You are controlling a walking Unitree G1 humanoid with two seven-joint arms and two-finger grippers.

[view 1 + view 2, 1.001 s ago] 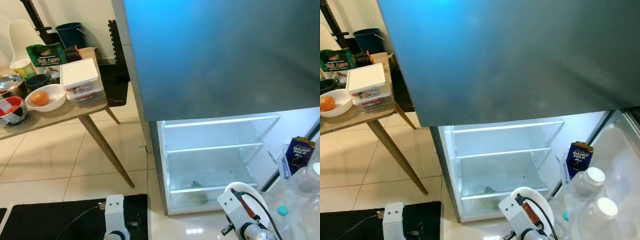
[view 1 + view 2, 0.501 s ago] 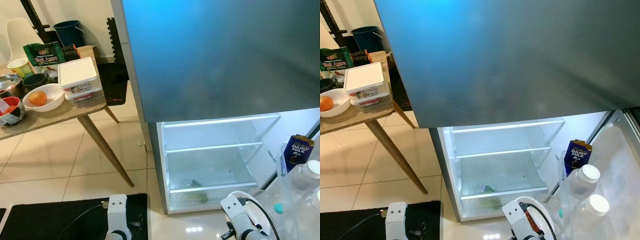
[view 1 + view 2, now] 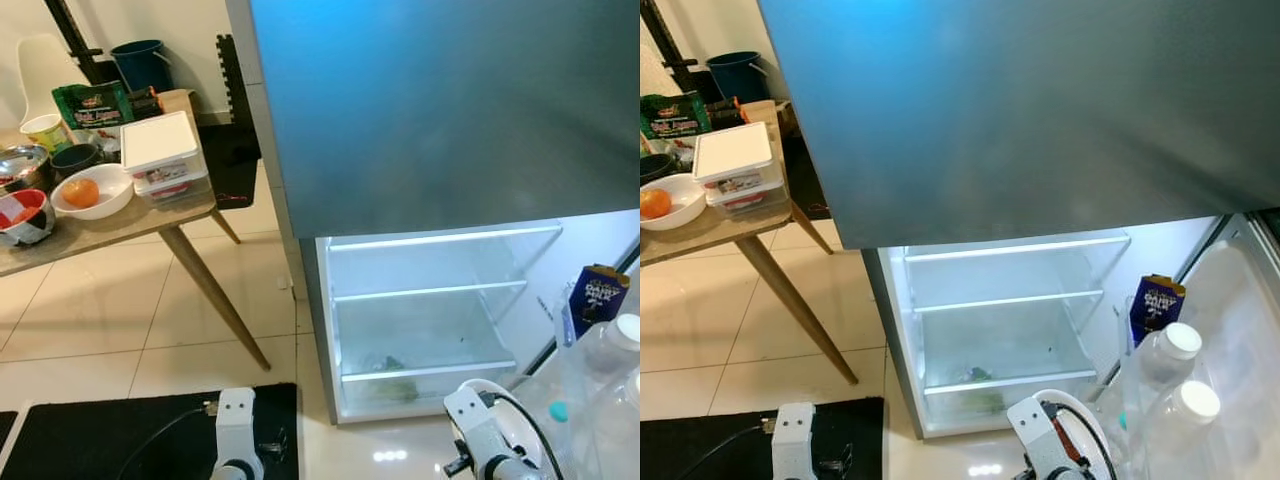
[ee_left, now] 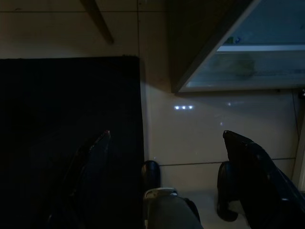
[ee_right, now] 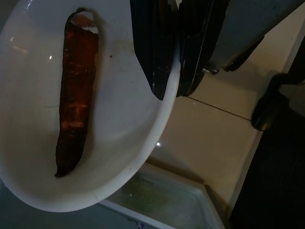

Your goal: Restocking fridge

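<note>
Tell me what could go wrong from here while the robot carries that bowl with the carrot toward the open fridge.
1. The right gripper pinches only the rim of the white bowl, so the bowl could tilt or slip free.
2. The carrot lies loose inside and might roll out if it tips.
3. The door bottles stand close beside the bowl's path to the fridge shelves; a bump seems possible.

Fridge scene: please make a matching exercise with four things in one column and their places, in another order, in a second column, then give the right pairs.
1. carrot
2. orange fruit
3. Dairy Milk carton
4. right gripper

A. in the open fridge door
B. shut on the rim of the white bowl
C. in a bowl on the wooden table
D. lying in the held bowl

Pairs: 1-D, 2-C, 3-A, 4-B
</note>
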